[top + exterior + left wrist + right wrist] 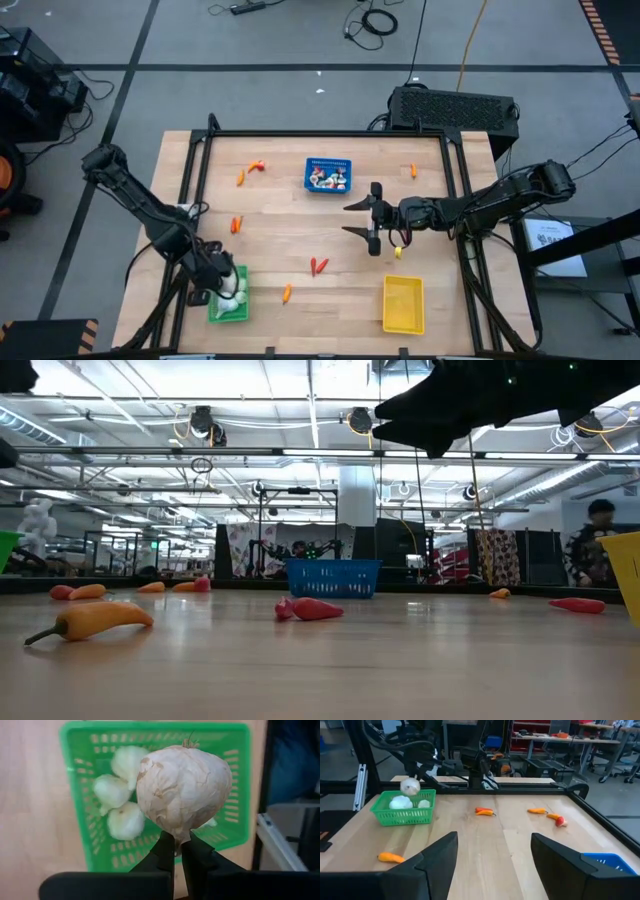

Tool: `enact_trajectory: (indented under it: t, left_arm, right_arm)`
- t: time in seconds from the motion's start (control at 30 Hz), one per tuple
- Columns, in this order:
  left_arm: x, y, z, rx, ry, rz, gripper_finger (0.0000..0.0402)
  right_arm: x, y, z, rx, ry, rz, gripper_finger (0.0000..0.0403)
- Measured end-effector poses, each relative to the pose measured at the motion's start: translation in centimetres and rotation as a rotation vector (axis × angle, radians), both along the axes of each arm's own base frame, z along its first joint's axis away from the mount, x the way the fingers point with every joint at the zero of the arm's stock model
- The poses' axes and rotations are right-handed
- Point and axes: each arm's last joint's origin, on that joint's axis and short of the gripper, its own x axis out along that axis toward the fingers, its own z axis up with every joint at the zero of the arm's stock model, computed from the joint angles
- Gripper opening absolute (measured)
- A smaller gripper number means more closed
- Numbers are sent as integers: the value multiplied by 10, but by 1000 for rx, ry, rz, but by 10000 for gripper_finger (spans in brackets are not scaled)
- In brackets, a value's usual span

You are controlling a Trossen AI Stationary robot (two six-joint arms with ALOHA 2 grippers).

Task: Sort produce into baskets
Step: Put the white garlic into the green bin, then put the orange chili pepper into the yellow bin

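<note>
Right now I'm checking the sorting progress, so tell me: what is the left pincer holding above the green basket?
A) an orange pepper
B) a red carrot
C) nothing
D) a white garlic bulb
D: the left pincer is shut on a white garlic bulb, pinched at its tip above the green basket, where more bulbs lie.

A wooden counter (300, 235) carries three baskets: green (228, 303) at the near left, yellow (403, 304) at the near right, blue (328, 175) at the far middle. Orange and red peppers (318, 265) lie scattered between them.
</note>
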Motion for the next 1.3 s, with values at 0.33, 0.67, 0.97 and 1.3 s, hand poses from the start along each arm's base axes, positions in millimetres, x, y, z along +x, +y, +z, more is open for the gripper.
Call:
enact_trajectory:
  t: [0.33, 0.67, 0.97, 1.3]
  left_arm:
    - [-2, 3, -2, 56, 7, 16, 102]
    - [4, 12, 3, 72, -73, 5, 122]
    - [19, 27, 32, 556, -735, -86, 123]
    - [16, 74, 33, 719, -1108, -39, 123]
  right_arm:
    - [0, 0, 0, 31, -3, -6, 242]
    - [1, 0, 5, 35, -52, -6, 242]
    - [35, 21, 10, 4, 93, 172, 242]
    - [98, 54, -25, -48, 469, 235, 242]
